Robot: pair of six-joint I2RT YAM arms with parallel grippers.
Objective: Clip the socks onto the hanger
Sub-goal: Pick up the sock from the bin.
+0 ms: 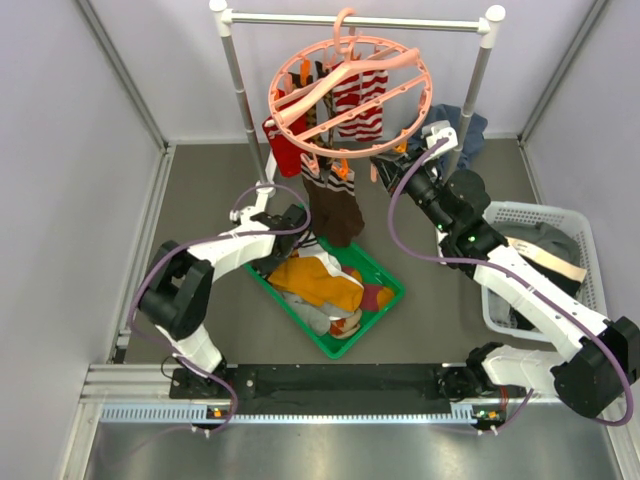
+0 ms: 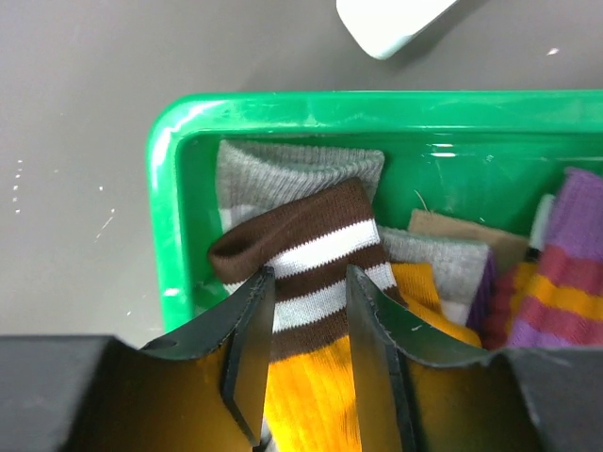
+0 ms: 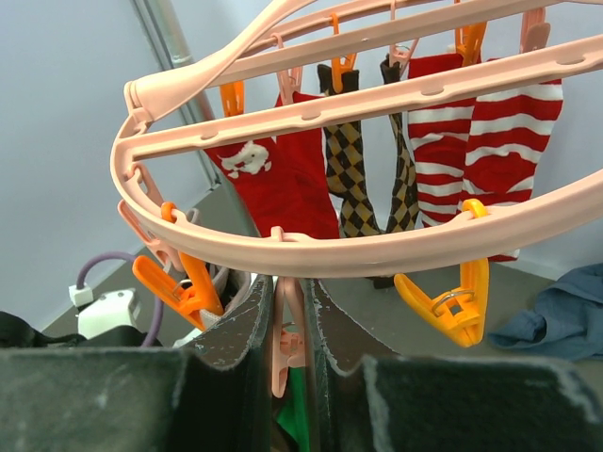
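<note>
The pink ring hanger [image 1: 352, 47] hangs from the rail, and red, argyle and red-and-white striped socks [image 3: 471, 141] are clipped to it. A dark brown sock [image 1: 335, 208] hangs at its near side. My right gripper [image 3: 290, 282] is shut on a pink clip [image 3: 287, 353] under the ring's near rim, between two orange clips [image 3: 450, 303]. My left gripper [image 2: 309, 282] is down in the green tray [image 2: 168, 217]. Its open jaws stand on either side of a mustard sock with a brown-and-white striped cuff [image 2: 311, 240], which lies on a grey sock [image 2: 283, 174].
The tray [image 1: 388, 303] holds several more loose socks [image 1: 318, 280]. A white basket [image 1: 545, 215] with dark and beige garments stands at the right. A blue-grey cloth [image 1: 472, 128] lies at the foot of the silver rail's [image 1: 350, 18] right post.
</note>
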